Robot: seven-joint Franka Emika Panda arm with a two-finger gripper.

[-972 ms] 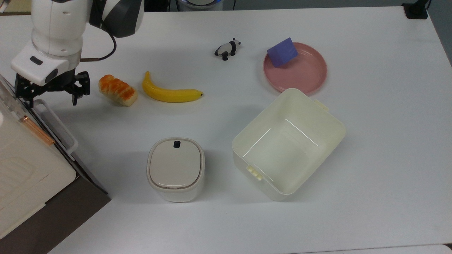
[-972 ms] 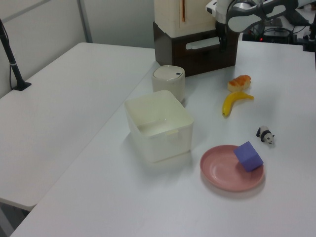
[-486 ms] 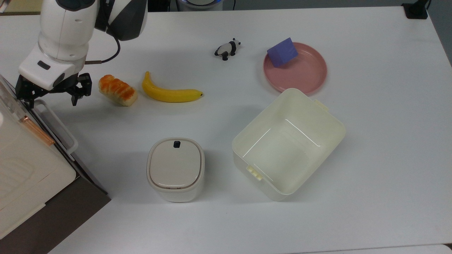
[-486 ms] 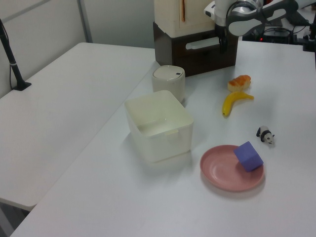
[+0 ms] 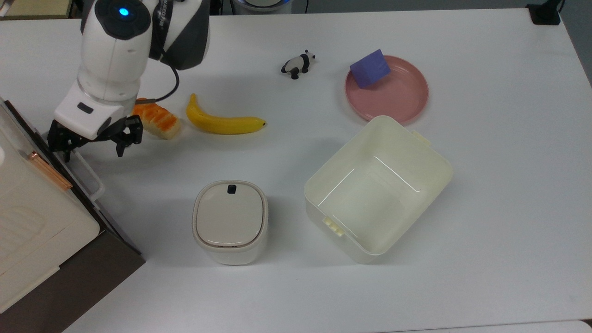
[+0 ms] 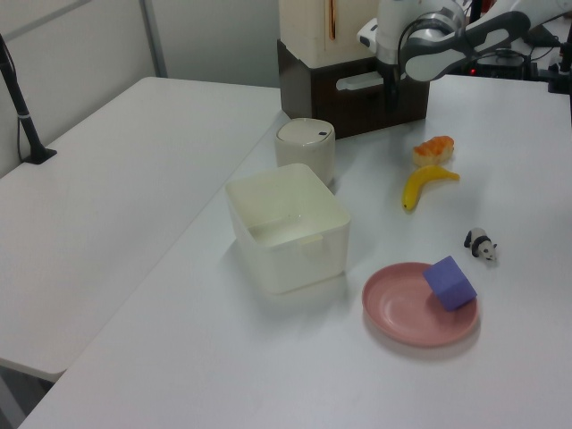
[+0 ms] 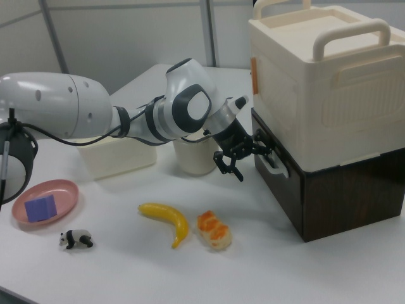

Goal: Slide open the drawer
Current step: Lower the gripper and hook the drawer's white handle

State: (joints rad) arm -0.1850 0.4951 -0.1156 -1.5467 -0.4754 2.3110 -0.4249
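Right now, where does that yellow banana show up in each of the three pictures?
Top view: the banana lies upper left of centre, right of the bread roll.
Left view: the banana lies right of centre, just below the roll.
Right view: the banana lies bottom centre, left of the roll.
Shared landmark: the bread roll beside it.

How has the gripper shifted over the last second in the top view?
Yes, it moved. The gripper slid toward the top view's right and downward, along the drawer's white handle, passing the bread roll, which stayed put.
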